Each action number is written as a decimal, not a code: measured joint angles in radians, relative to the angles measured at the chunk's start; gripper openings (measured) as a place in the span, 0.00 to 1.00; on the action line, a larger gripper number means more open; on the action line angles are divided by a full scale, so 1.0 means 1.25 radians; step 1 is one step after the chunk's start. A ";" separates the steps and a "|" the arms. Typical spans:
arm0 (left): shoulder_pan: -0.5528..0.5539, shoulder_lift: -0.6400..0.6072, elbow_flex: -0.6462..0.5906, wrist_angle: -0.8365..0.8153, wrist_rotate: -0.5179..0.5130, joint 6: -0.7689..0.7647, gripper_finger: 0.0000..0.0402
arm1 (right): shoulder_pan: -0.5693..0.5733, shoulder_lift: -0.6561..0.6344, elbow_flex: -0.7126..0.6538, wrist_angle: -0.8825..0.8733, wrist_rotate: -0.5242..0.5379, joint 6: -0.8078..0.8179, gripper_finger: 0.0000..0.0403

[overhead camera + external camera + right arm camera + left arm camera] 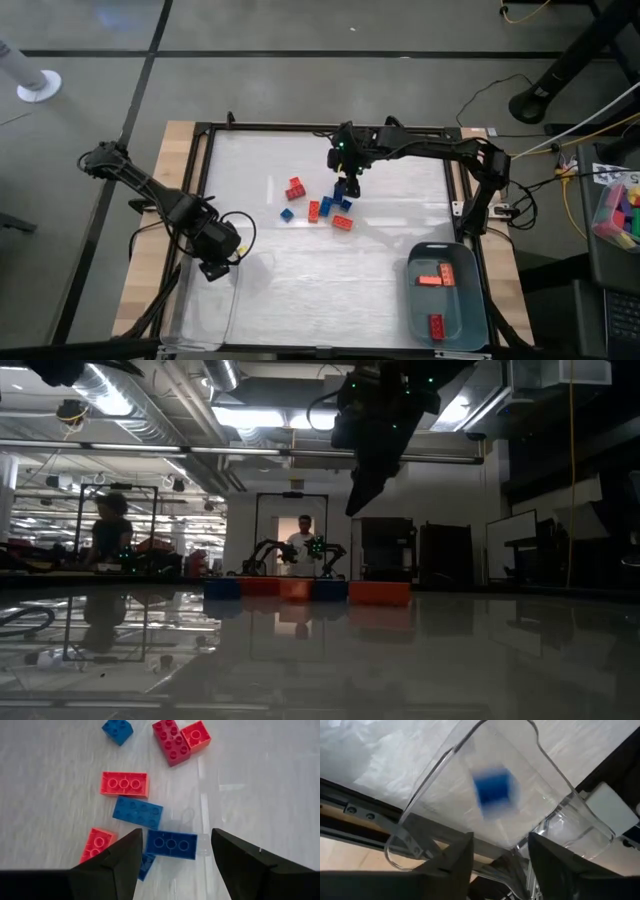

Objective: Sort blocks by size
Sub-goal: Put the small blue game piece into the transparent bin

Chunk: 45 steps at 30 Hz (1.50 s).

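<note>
Risk: right gripper fingers spread over long blue block, neighbour blue block touching; you may nudge it. Left gripper fingers spread, blue block dropping into clear bin, lower left.

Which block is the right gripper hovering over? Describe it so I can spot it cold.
Find the block cluster mid-table, toward the far side. The right gripper hangs open above it. Centred between its fingers lies a long blue block; the other long blue block sits beyond it, beside a red one.

dim backlit low view, motion blur
</note>
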 joint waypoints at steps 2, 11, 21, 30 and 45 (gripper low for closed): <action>0.000 0.000 0.000 0.000 0.000 0.004 0.49 | 0.000 0.000 0.000 0.000 0.000 0.000 0.59; 0.014 -0.001 0.000 0.016 -0.001 0.089 0.52 | 0.000 0.000 0.027 0.002 0.019 -0.015 0.59; 0.149 -0.014 0.022 0.176 -0.237 0.257 0.52 | 0.000 -0.007 0.049 -0.017 0.013 -0.050 0.59; 0.270 0.000 0.021 0.281 -0.550 0.359 0.52 | 0.000 -0.213 -0.193 0.110 -0.028 0.033 0.59; 0.400 0.180 -0.056 0.467 -0.519 0.441 0.52 | 0.118 -0.446 -0.513 0.464 -0.003 0.186 0.59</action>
